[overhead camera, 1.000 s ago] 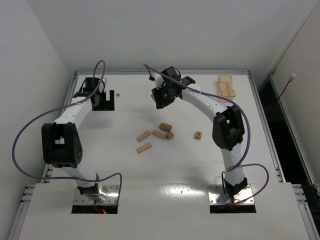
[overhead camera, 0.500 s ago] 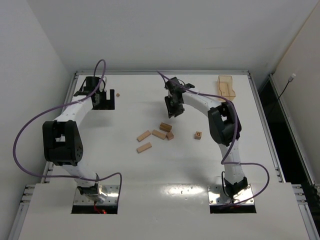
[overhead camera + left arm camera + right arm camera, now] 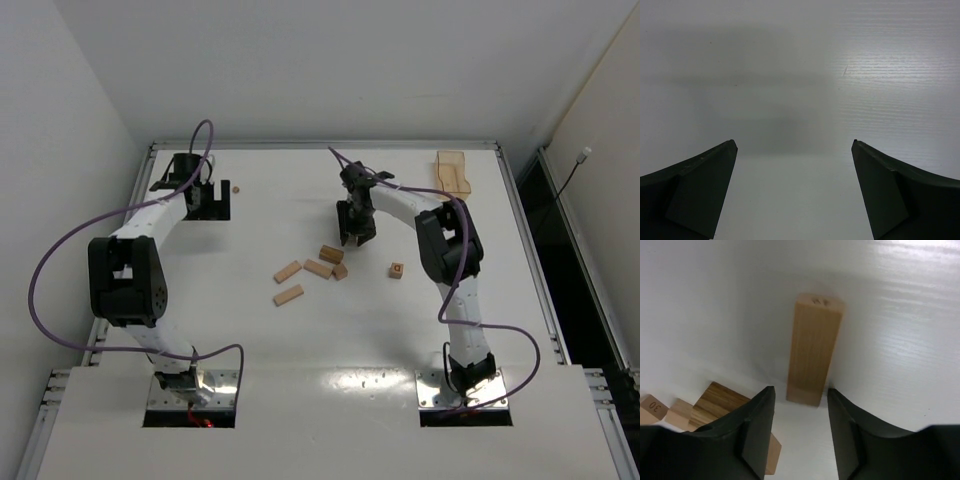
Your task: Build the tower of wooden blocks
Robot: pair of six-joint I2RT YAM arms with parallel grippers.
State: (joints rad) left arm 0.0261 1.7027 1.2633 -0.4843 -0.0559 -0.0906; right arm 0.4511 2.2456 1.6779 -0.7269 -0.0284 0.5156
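White walls all around, and between them a white table (image 3: 250,230) with a metal edge. Counted from the top view: two arms, one pale tray (image 3: 452,170) in the upper right corner, one tiny brown bead (image 3: 236,188) toward the upper left, and six wooden blocks (image 3: 318,268) in the middle. Of these six: two longer pieces lying apart at the left of the group, three close together just right of them, and one cube (image 3: 397,270) alone further right. All loose on the table, not yet built into a tower.

Right gripper (image 3: 800,392) pointing down, just above the three close blocks in the top view. One more piece seen from its own camera: a long bar (image 3: 815,350) with its lower end between the two fingertips and a stamped mark on its top end. Jaws parted only slightly wider than this bar, with a thin strip of white at each side, so apparently not clamped on it. Standing upright. More blocks in the lower left of that frame, one stamped 30.

Left gripper (image 3: 794,146) at the upper left of the top view, near the bead and well apart from every block. Spread wide, holding nothing, only bare table between its fingers.
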